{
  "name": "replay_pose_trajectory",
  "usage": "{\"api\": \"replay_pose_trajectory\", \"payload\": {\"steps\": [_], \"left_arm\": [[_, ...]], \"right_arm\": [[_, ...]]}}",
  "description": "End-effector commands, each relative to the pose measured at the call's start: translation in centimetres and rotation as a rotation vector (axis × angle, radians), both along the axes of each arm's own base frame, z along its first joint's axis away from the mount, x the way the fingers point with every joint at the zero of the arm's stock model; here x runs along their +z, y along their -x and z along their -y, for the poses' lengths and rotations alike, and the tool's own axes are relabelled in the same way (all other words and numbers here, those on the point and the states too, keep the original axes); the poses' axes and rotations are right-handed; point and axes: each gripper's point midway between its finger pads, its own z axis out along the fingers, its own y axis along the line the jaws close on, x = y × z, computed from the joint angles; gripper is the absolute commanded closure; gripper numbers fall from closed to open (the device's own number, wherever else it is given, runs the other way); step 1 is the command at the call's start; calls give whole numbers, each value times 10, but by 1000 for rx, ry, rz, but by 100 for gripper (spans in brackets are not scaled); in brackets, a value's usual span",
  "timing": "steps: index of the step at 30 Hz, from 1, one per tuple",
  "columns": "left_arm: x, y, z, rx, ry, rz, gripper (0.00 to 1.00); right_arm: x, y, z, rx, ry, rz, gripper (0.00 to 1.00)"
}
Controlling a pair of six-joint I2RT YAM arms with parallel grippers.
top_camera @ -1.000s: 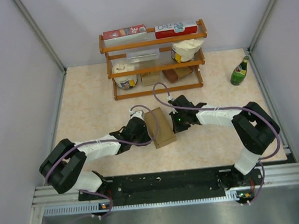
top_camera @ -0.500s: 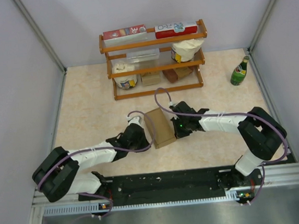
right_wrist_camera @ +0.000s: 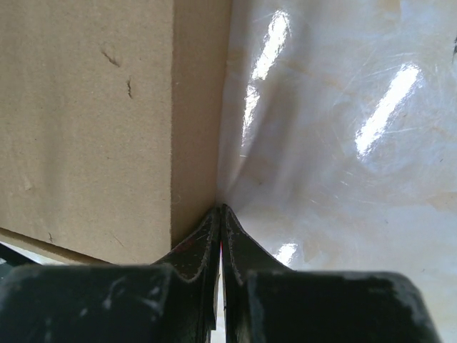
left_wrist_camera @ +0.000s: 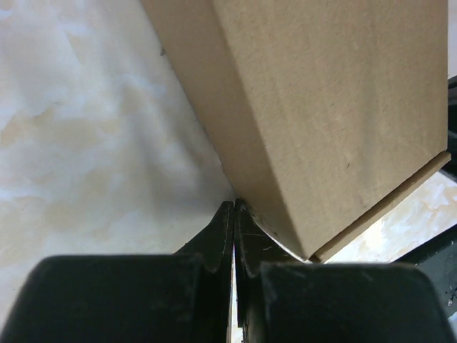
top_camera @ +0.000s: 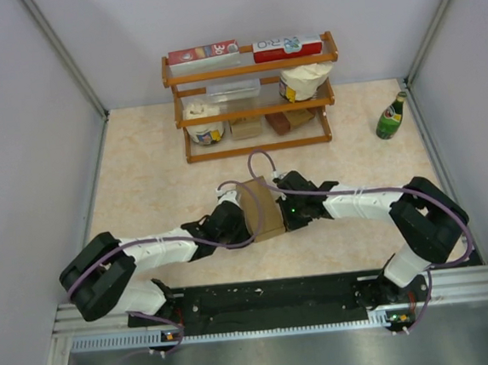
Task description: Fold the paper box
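Note:
The paper box [top_camera: 262, 208] is a plain brown closed carton lying on the table's middle, between my two grippers. In the left wrist view the box [left_wrist_camera: 335, 107] fills the upper right, with a thin flap edge jutting at its lower corner. My left gripper [left_wrist_camera: 234, 207] is shut and empty, its tips touching the box's left side at the base [top_camera: 240, 219]. In the right wrist view the box [right_wrist_camera: 93, 121] fills the left. My right gripper [right_wrist_camera: 220, 211] is shut and empty, its tips against the box's right side at the base [top_camera: 284, 210].
A wooden shelf rack [top_camera: 253, 105] stands at the back with red-and-white cartons, tubs and a small brown block. A green bottle [top_camera: 391, 117] stands at the back right. Grey walls enclose the table on three sides.
Both grippers have slid toward the near end of the box and press its sides. The box has turned slightly and shifted a little toward the front.

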Motion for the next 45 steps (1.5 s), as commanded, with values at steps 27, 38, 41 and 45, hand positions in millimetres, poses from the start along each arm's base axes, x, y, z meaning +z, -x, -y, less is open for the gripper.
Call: {"api": "replay_pose_trajectory", "payload": {"steps": [27, 38, 41, 45], "left_arm": [[-20, 54, -19, 21, -84, -77, 100], [25, -45, -40, 122, -96, 167, 100], [19, -73, -41, 107, -120, 177, 100], [19, -102, -15, 38, -90, 181, 100]], "right_arm": [[4, 55, 17, -12, 47, -15, 100], [48, -57, 45, -156, -34, 184, 99], [53, -85, 32, -128, -44, 235, 99], [38, -101, 11, -86, -55, 183, 100]]}}
